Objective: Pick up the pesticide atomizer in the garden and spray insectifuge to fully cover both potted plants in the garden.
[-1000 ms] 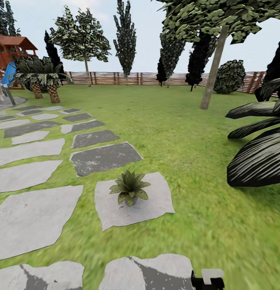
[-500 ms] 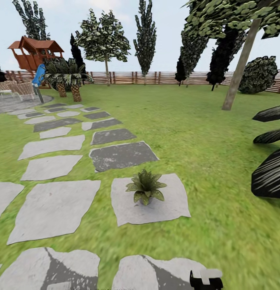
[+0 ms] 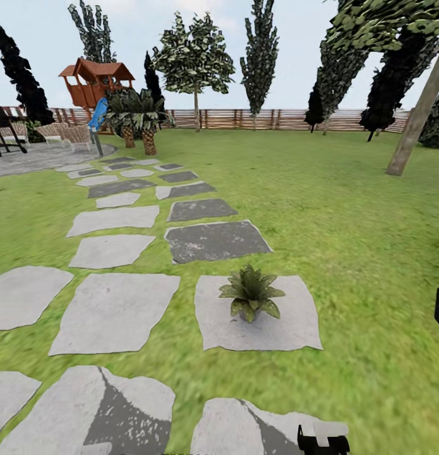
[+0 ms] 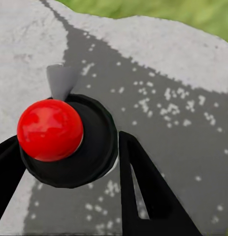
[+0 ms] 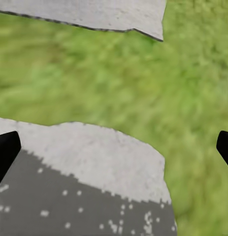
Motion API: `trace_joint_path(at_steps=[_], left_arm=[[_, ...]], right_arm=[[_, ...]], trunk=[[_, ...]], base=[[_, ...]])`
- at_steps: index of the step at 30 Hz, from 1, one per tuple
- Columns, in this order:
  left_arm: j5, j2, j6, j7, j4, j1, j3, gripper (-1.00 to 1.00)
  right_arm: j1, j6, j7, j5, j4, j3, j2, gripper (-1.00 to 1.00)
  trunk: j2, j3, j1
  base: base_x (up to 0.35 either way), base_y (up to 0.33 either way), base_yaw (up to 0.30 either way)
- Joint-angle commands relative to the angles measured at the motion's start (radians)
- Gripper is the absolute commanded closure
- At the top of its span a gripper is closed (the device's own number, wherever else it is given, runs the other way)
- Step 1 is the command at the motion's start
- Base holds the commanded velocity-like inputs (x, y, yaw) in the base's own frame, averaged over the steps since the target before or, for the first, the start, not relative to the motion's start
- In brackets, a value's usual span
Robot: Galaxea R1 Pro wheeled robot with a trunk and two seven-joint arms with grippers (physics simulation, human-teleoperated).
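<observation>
Lawn and stepping stones [image 3: 115,311] ahead; one plant [image 3: 251,300] sits on a near slab. My left end effector [image 4: 64,162] grips the atomizer [image 4: 50,130]; right end effector [image 5: 114,147] open, empty. Approach step; next, aim nozzle at the plant.

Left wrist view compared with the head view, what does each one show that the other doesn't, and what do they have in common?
Left wrist view: the left gripper with its black jaws on either side of the pesticide atomizer, which has a red knob, a black cap and a grey nozzle.

Head view: one potted plant standing on a pale stepping stone, plus the wooden fence, a red playhouse and palms far off.

Both: grey paving stone and green lawn.
</observation>
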Motion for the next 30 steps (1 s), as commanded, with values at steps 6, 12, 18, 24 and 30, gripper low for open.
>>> trace_joint_path(at_steps=[6, 12, 18, 24, 30], left_arm=[[-0.001, 0.000, -0.003, -0.003, 0.001, -0.001, 0.005, 1.00], [-0.001, -0.001, -0.003, -0.003, 0.001, -0.001, 0.005, 1.00], [-0.001, -0.001, -0.002, -0.003, 0.001, -0.001, 0.005, 1.00], [-0.001, -0.002, -0.002, -0.003, 0.001, -0.001, 0.005, 1.00], [0.001, -0.003, -0.003, -0.002, 0.000, -0.001, 0.006, 1.00]], right_arm=[[0.000, -0.002, -0.004, 0.011, 0.001, -0.008, 0.002, -1.00], [0.000, -0.002, -0.003, 0.012, 0.000, -0.007, 0.007, -1.00], [0.000, -0.002, -0.003, 0.012, 0.000, -0.007, 0.008, -1.00], [0.000, -0.002, -0.003, 0.012, 0.000, -0.006, 0.007, -1.00], [0.000, -0.002, -0.003, 0.012, 0.000, -0.006, 0.008, -1.00]], trunk=[[0.000, -0.006, 0.000], [0.000, -0.011, 0.000], [0.000, -0.016, 0.000], [0.000, -0.021, 0.000], [0.000, -0.026, 0.000]], base=[[0.000, 0.000, 0.264], [0.000, 0.000, 0.264], [0.000, 0.000, 0.264], [0.000, 0.000, 0.264], [0.000, 0.000, 0.264]])
